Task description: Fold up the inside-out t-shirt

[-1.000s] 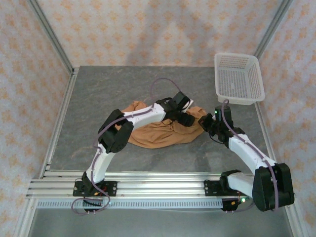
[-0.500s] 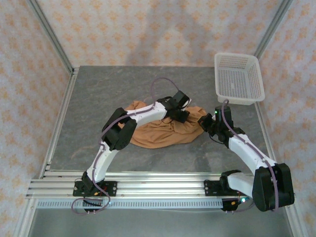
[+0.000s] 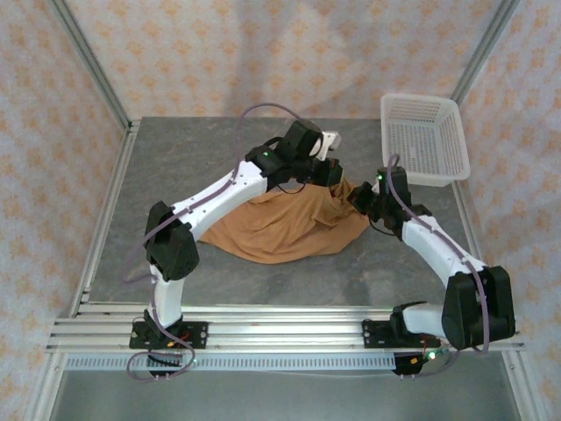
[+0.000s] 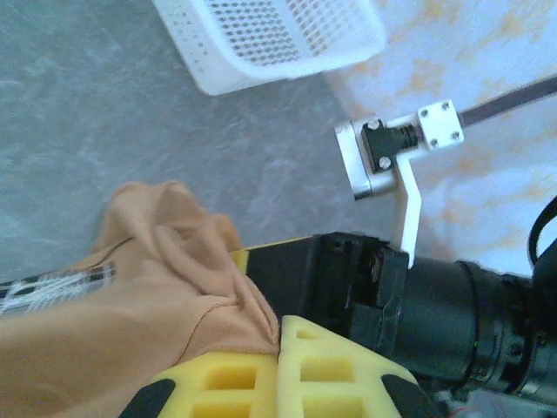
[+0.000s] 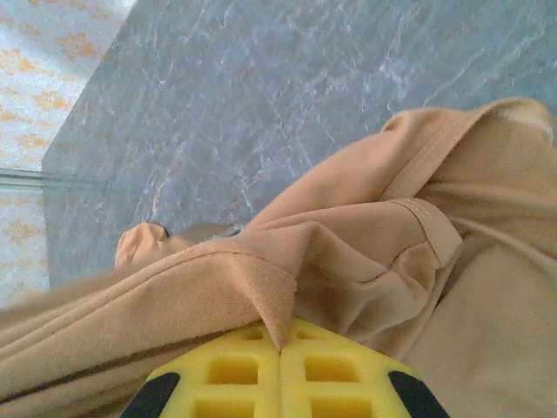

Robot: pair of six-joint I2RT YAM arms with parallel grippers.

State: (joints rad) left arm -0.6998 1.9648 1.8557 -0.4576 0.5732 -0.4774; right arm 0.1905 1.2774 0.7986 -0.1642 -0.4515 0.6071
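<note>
While both arms are reaching in over the grey table (image 3: 175,175), the inside-out t-shirt (image 3: 280,232) is lying in a rumpled orange-tan heap, off to the left of the white basket (image 3: 424,139) and a bit nearer the arm bases than it. The left gripper (image 3: 331,171) is hanging just left of the basket and clamping down on a bunched fold of the shirt. In its wrist view the yellow pads are pressing tight together with cloth bulging out on one side. The right gripper (image 3: 359,200) is sitting just nearer than the basket's left corner, and it's also pinching shirt, a hemmed edge that's peaking up right where its pads meet. So the end of the shirt closest to the basket is getting pulled up off the table, while the rest is sagging away from the basket.
</note>
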